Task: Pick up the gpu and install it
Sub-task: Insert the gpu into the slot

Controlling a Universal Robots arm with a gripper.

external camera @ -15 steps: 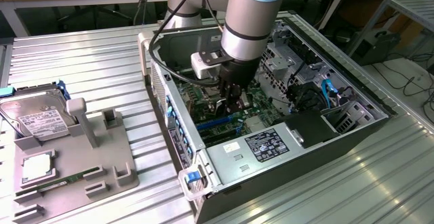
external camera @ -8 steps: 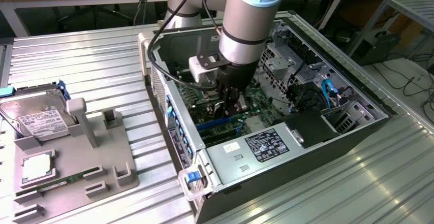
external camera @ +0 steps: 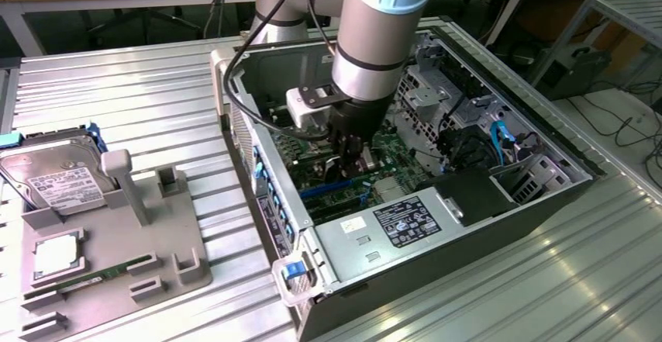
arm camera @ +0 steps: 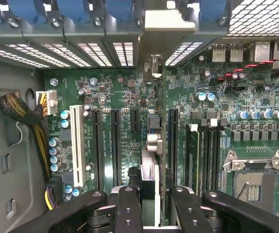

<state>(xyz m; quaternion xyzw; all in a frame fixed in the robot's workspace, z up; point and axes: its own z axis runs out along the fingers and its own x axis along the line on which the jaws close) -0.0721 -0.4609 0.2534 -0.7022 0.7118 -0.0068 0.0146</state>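
Note:
My gripper reaches down into the open computer case, over the green motherboard. In the wrist view the gpu stands edge-on between my two black fingers: a thin dark card running toward the case's rear slot panel. Its pale metal bracket lies against the row of vented slot covers. The gripper is shut on the gpu. The card stands in line with the black expansion slots. I cannot tell whether its edge sits in a slot. In the exterior view the card shows as a dark piece below the fingers.
A grey parts tray at the exterior view's left holds a silver hard drive, a processor and a green memory stick. Inside the case are a power supply, a bare processor socket, a white slot and a yellow-black cable bundle.

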